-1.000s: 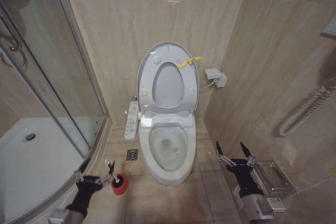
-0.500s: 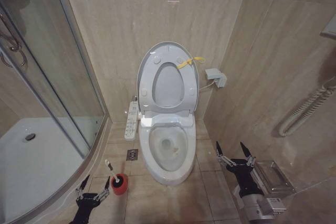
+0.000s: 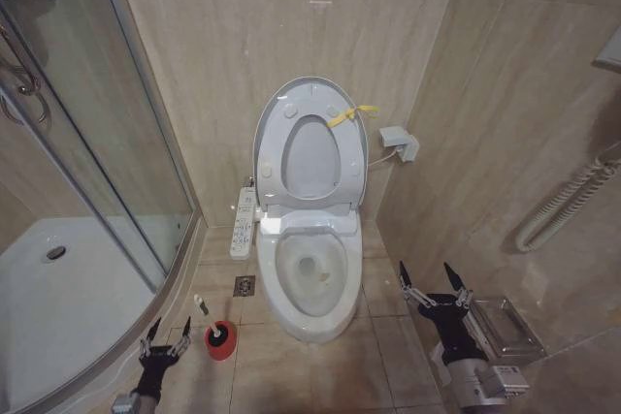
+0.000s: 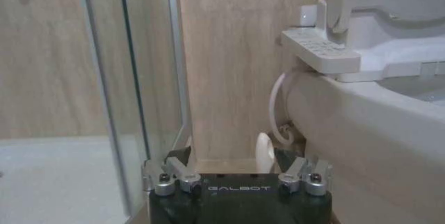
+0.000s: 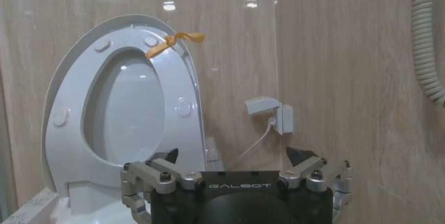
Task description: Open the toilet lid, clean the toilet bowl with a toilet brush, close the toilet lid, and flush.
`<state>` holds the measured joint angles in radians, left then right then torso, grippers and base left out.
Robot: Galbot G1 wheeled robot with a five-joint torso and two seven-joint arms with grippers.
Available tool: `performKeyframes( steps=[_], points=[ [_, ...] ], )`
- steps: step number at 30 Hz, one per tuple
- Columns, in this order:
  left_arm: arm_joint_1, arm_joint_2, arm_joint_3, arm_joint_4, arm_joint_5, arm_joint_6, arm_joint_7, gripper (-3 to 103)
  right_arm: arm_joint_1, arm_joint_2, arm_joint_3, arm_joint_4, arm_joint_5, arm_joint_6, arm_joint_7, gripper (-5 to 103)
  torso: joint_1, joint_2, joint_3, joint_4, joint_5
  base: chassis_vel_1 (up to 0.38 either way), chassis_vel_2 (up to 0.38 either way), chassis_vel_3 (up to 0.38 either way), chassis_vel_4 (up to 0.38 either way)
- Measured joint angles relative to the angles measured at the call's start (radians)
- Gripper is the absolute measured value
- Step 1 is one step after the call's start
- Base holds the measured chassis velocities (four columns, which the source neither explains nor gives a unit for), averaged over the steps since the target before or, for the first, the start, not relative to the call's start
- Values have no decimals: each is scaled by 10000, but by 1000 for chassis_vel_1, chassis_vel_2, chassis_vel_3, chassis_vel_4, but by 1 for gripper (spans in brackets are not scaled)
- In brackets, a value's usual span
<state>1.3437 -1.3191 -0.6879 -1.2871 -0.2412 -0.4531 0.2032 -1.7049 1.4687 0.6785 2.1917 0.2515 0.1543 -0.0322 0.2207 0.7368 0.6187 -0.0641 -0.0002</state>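
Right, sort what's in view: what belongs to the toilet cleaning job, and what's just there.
Job: toilet lid, raised; toilet bowl; toilet brush in its red holder; left gripper beside it; right gripper.

Just there: shower glass, control panel, floor drain, wall hose.

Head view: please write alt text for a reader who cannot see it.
A white toilet stands against a tiled wall, its toilet lid raised and the toilet bowl exposed. The open left gripper is beside the toilet brush in its red holder; the open right gripper waits right of the bowl.
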Motion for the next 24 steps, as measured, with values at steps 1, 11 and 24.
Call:
performKeyframes(
  steps=[1,11,24],
  points=[
    [-183,29,31,267,-13,-86,138,80,1,0,0,0,0,0,0,100,0,0,0,-1,1,0,0,0,0],
    [-1182,60,285,1582,95,-505,920,82,0,0,0,0,0,0,0,100,0,0,0,3,1,0,0,0,0],
    [-2179,36,280,2802,224,-956,1170,79,0,-1,0,0,0,0,0,100,0,0,0,2,2,0,0,0,0]
  ],
)
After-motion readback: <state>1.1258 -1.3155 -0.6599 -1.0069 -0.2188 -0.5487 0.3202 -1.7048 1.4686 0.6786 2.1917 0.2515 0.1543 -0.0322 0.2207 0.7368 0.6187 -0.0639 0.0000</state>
